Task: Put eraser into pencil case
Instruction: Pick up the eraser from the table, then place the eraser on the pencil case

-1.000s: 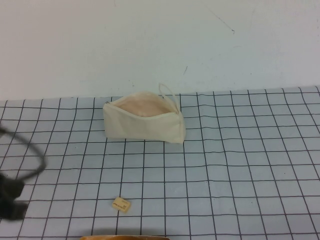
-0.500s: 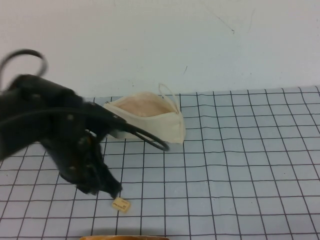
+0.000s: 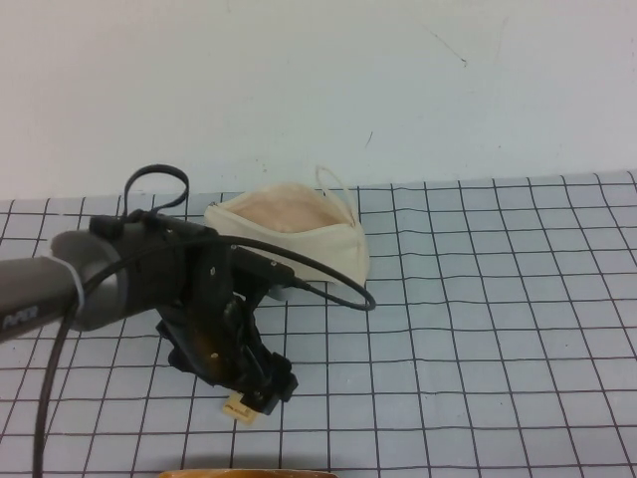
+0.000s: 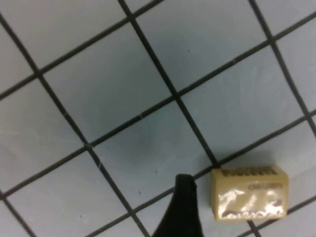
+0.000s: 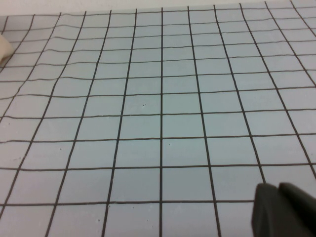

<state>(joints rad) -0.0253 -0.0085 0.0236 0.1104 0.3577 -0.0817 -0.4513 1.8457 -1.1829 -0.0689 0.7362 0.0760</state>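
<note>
The eraser, a tiny cream-tan block with dark print, lies on the checked cloth near the front edge. My left gripper is down right over it and hides part of it. In the left wrist view the eraser lies flat on the cloth, with one dark finger just beside it and not touching; the jaws stand open. The pencil case, a cream canvas pouch, stands at the back with its mouth open, showing pinkish lining and its looped cord. My right gripper is shut, low over bare cloth, out of the high view.
The blue-grey checked cloth covers the table up to the white wall. A tan-brown edge shows at the very front. The left arm's cable loops out in front of the pouch. A cream corner of the pouch shows in the right wrist view.
My left arm has swung in from the left and come down over the eraser. The eraser and the pouch have not moved.
</note>
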